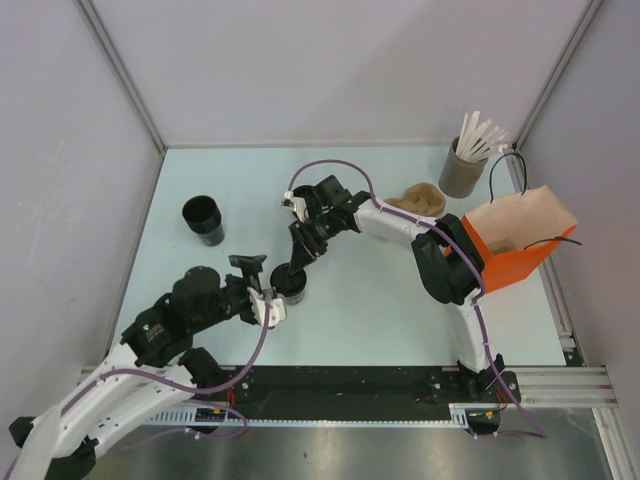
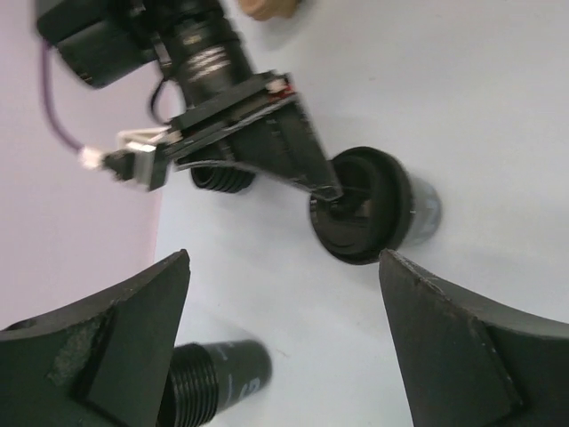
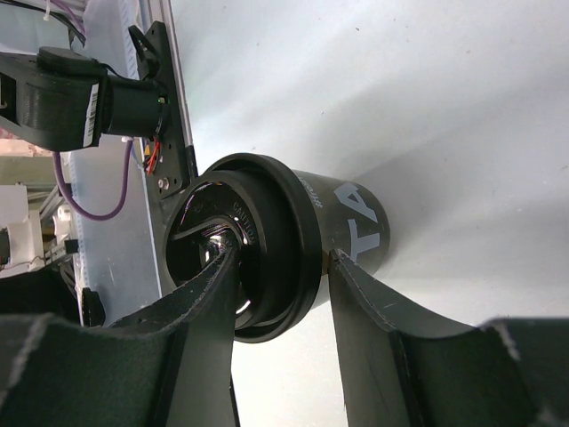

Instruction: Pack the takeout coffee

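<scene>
Mid-surface, the right hand (image 3: 284,276) grasps the lidded takeout coffee (image 3: 348,227) — left hand (image 2: 284,267) released nearby — packing into the right-edge orange bag (image 1: 510,258) remains.

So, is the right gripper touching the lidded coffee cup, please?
Touching. The right wrist view shows the right gripper clamping the lid of the coffee cup: one finger on the lid's top, the other against the cup's side.
</scene>
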`<state>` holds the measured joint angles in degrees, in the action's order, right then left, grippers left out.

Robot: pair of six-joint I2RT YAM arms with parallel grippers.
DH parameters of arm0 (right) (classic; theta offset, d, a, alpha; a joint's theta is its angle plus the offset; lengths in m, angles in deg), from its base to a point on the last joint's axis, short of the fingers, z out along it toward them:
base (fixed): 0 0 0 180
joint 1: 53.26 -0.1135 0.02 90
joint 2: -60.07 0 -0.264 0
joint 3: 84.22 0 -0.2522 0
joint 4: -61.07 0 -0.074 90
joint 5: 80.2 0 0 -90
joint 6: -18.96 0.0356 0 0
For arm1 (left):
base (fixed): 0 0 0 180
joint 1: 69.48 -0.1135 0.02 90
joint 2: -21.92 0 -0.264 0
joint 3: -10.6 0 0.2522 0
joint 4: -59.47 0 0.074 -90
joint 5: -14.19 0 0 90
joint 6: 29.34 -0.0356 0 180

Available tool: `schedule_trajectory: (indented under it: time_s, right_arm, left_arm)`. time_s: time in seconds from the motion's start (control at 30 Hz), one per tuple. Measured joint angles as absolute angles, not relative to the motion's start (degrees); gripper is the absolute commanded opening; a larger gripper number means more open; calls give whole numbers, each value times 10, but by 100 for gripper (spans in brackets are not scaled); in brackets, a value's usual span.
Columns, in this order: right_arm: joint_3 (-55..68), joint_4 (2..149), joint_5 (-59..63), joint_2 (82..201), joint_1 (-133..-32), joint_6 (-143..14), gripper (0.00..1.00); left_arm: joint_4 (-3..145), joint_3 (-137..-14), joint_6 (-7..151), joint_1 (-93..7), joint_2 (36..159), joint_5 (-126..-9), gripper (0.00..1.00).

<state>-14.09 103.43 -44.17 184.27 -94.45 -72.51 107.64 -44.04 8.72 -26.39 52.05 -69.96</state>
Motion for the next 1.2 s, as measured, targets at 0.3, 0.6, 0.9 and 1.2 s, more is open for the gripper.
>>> schedule_trajectory:
  time_s: [0.3, 0.6, 0.9, 1.2]
  right_arm:
    - [-141, 1034, -442, 1842, -945, -725, 47]
    - [-141, 1034, -441, 1842, -945, -725, 46]
    - [-136, 1032, -440, 1839, -945, -726, 47]
    - [-132, 1027, -440, 1836, -945, -726, 46]
  left_arm:
    - [1037, -321, 50, -140, 527, -745, 66]
    - [969, -279, 29, -102, 554, -777, 48]
    - [916, -238, 27, -101, 568, -790, 48]
    - [868, -206, 27, -101, 576, -816, 45]
